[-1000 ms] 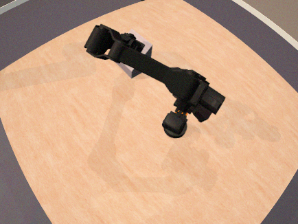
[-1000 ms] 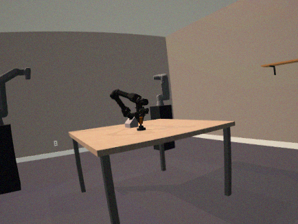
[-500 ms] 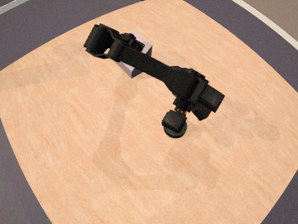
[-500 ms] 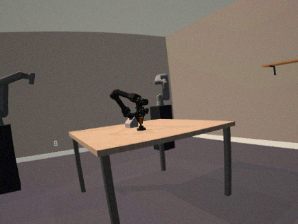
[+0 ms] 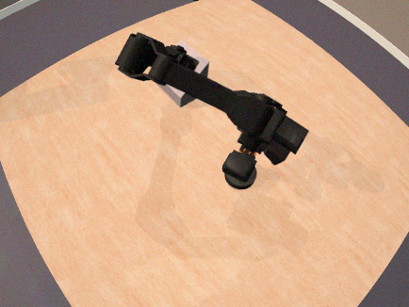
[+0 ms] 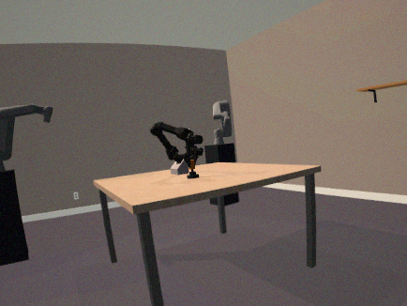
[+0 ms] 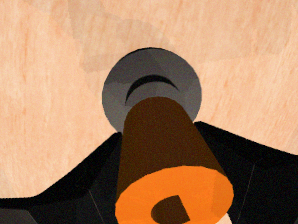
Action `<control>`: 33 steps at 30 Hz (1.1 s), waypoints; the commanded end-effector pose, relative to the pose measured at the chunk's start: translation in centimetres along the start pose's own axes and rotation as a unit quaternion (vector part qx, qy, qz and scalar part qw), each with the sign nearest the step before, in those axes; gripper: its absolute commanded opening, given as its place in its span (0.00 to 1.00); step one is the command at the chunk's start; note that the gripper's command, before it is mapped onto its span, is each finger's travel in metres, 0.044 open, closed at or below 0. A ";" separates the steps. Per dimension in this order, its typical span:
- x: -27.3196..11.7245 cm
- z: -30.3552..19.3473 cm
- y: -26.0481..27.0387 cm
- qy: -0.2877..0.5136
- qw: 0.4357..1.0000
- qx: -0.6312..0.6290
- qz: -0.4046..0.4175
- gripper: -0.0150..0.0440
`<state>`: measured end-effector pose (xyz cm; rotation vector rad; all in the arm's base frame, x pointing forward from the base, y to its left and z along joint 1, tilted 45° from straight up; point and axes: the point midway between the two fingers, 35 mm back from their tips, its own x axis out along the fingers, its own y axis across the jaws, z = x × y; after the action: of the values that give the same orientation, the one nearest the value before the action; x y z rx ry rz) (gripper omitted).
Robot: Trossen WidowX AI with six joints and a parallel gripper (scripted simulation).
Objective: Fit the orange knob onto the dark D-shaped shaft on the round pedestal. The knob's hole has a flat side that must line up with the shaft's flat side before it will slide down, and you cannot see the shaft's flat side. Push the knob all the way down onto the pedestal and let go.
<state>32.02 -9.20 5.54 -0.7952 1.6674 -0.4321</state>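
My gripper [image 7: 158, 134] is shut on the orange knob [image 7: 169, 169] and holds it upright over the round grey pedestal [image 7: 152, 91]. In the wrist view the knob's top face shows a D-shaped hole [image 7: 169, 211] with its flat side toward the right. The knob's lower end hides the dark shaft and most of the pedestal's middle. In the top view only a sliver of the orange knob shows under the gripper [image 5: 242, 162], above the pedestal [image 5: 241, 183]. In the exterior view the knob [image 6: 191, 164] stands just above the pedestal [image 6: 192, 175].
The arm's grey base block [image 5: 188, 75] sits at the back of the wooden table. Other robot arms [image 6: 221, 122] stand on dark stands beyond the table, off its surface.
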 end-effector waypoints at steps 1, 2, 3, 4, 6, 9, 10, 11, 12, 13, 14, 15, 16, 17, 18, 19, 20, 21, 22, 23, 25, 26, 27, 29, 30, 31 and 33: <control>-0.3 0.3 -0.2 -0.003 1.000 0.004 -0.001 0.25; -0.3 0.3 -0.2 -0.004 1.000 0.004 -0.001 0.25; -0.3 0.3 -0.2 -0.004 1.000 0.004 -0.001 0.25; -0.3 0.3 -0.3 -0.004 1.000 0.004 -0.001 0.25; -0.3 0.4 -0.3 -0.004 1.000 0.004 -0.001 0.25; -0.3 0.5 -0.4 -0.004 1.000 0.004 -0.001 0.25; -0.3 0.6 -0.5 -0.004 1.000 0.004 -0.001 0.25; -0.3 0.6 -0.5 -0.004 1.000 0.004 -0.001 0.25; -0.3 0.6 -0.6 -0.004 1.000 0.004 -0.001 0.25; -0.3 0.6 -0.6 -0.004 1.000 0.004 -0.001 0.25; -0.3 0.6 -0.7 -0.004 1.000 0.004 -0.001 0.25; -0.3 0.6 -0.7 -0.004 1.000 0.004 -0.001 0.25; -0.3 0.6 -0.6 -0.004 1.000 0.004 -0.001 0.25; -0.3 0.6 -0.6 -0.004 1.000 0.004 -0.001 0.25; -0.3 0.6 -0.6 -0.004 1.000 0.004 -0.001 0.25; -0.2 0.6 -0.6 -0.004 1.000 0.004 -0.001 0.25; -0.2 0.6 -0.6 -0.004 1.000 0.004 -0.001 0.25; -0.2 0.5 -0.6 -0.004 1.000 0.004 -0.001 0.25; -0.2 0.5 -0.6 -0.004 1.000 0.004 -0.001 0.25; -0.2 0.5 -0.6 -0.004 1.000 0.004 -0.001 0.25; -0.2 0.5 -0.5 -0.004 1.000 0.004 -0.001 0.25; -0.1 0.5 -0.5 -0.004 1.000 0.004 -0.001 0.25; -0.1 0.5 -0.5 -0.004 1.000 0.004 -0.001 0.25; -0.1 0.5 -0.5 -0.004 1.000 0.004 -0.001 0.25; -0.1 0.4 -0.5 -0.004 1.000 0.004 -0.001 0.25; 0.0 0.4 -0.5 -0.004 1.000 0.004 -0.001 0.25; 0.0 0.4 -0.5 -0.004 1.000 0.004 -0.001 0.25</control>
<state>32.65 -9.42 5.81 -0.7859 1.6555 -0.4392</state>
